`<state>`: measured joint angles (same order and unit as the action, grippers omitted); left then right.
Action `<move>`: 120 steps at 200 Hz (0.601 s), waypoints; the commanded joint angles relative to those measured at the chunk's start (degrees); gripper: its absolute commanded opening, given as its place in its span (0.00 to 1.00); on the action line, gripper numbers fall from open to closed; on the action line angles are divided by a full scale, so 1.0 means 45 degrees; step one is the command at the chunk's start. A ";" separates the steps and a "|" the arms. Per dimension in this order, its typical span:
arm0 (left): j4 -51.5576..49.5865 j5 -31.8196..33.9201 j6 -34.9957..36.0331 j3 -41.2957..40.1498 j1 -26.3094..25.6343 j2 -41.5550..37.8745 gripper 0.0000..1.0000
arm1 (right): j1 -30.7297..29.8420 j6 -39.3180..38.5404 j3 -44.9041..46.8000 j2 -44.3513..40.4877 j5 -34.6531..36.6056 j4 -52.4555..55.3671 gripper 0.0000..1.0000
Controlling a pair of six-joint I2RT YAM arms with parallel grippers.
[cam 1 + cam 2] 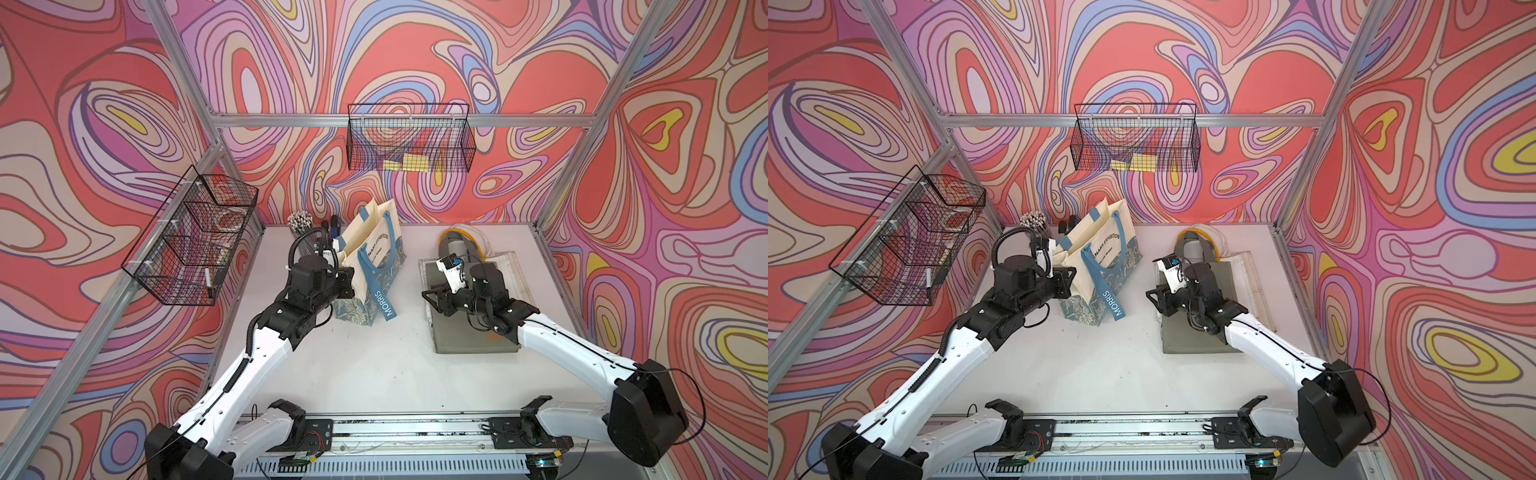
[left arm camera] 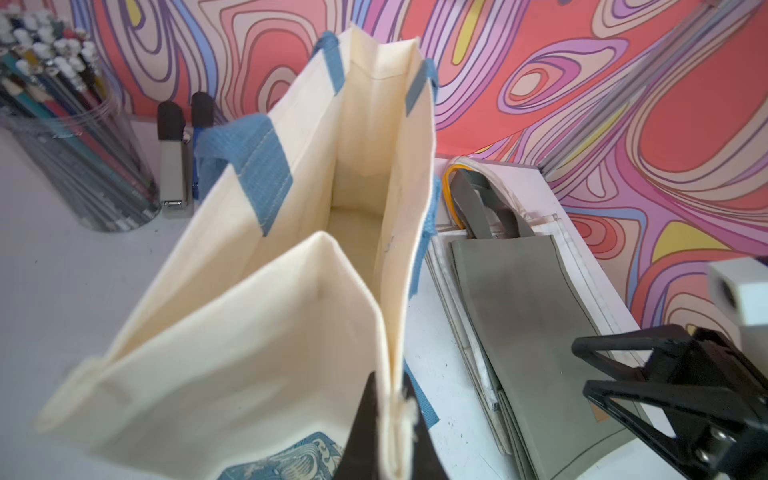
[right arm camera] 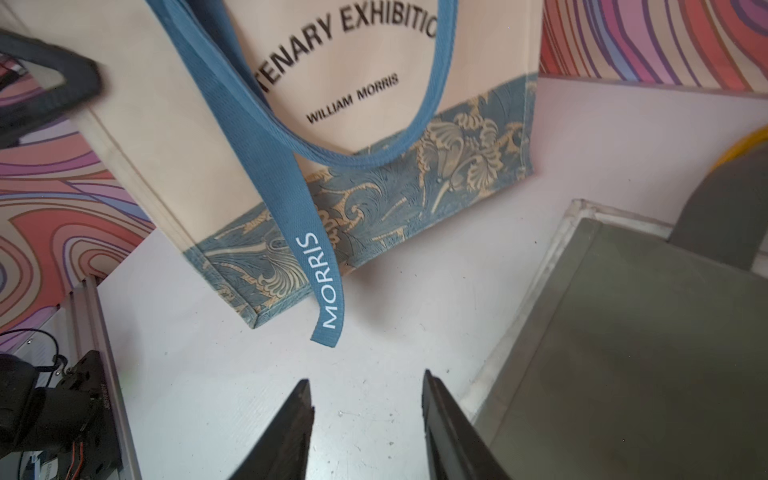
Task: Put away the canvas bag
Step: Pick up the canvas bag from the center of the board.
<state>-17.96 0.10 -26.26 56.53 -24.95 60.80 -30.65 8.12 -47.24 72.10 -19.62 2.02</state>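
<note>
The canvas bag (image 1: 376, 249) (image 1: 1100, 253) stands upright and open in the middle of the table, cream with blue straps and a blue floral base. My left gripper (image 1: 347, 282) (image 1: 1069, 282) (image 2: 390, 382) is shut on the folded top rim at the bag's (image 2: 257, 332) near right corner. A blue strap printed MORRIS (image 3: 324, 282) hangs down the bag's front (image 3: 374, 104) to the table. My right gripper (image 1: 430, 297) (image 1: 1152, 297) (image 3: 365, 382) is open and empty over bare table, between the bag and the flat grey bag.
A flat grey bag (image 1: 469, 328) (image 2: 528, 316) tops a stack of flat cloth bags (image 1: 509, 266) at the right. A cup of pencils (image 1: 299, 220) and a stapler (image 2: 174, 166) stand behind the bag. Wire baskets hang on the back wall (image 1: 409, 141) and left wall (image 1: 191, 241).
</note>
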 commanded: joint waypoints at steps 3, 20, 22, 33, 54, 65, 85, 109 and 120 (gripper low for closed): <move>-0.1930 0.2656 -0.2426 0.1273 -0.1047 0.0103 0.00 | -0.0895 -0.0977 0.0021 -0.0562 -0.0307 -0.1377 0.48; -0.2720 0.3479 -0.3431 0.2156 -0.1697 0.0573 0.00 | -0.1597 -0.1247 -0.0149 -0.0745 -0.0007 -0.1329 0.49; -0.2810 0.3534 -0.3502 0.2259 -0.1793 0.0641 0.00 | -0.1677 -0.1255 -0.0171 -0.0762 0.0050 -0.1343 0.49; -0.3243 0.4146 -0.4059 0.2796 -0.2276 0.1000 0.00 | -0.2061 -0.1238 -0.0289 -0.0777 0.0418 -0.1386 0.49; -0.2946 0.4249 -0.4831 0.3134 -0.2783 0.1474 0.00 | -0.2799 -0.1261 -0.0665 -0.0515 0.0973 -0.1395 0.50; -0.2754 0.4080 -0.5199 0.3207 -0.2925 0.1695 0.00 | -0.3123 -0.1267 -0.0835 -0.0231 0.1124 -0.1486 0.50; -0.2947 0.3927 -0.5396 0.3664 -0.3376 0.2279 0.00 | -0.3592 -0.1285 -0.0678 0.0185 0.2007 -0.2128 0.50; -0.2839 0.3953 -0.5610 0.3823 -0.3881 0.2770 0.00 | -0.3613 -0.1137 0.0222 0.0537 0.2737 -0.3985 0.50; -0.2747 0.3886 -0.5668 0.3905 -0.3994 0.2927 0.00 | -0.3601 -0.1224 0.0478 0.0798 0.2758 -0.4628 0.50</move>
<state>-30.41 16.88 -48.53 72.14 -41.52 72.86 -46.81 3.05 -48.16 73.47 -11.40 -10.39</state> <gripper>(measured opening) 0.075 0.498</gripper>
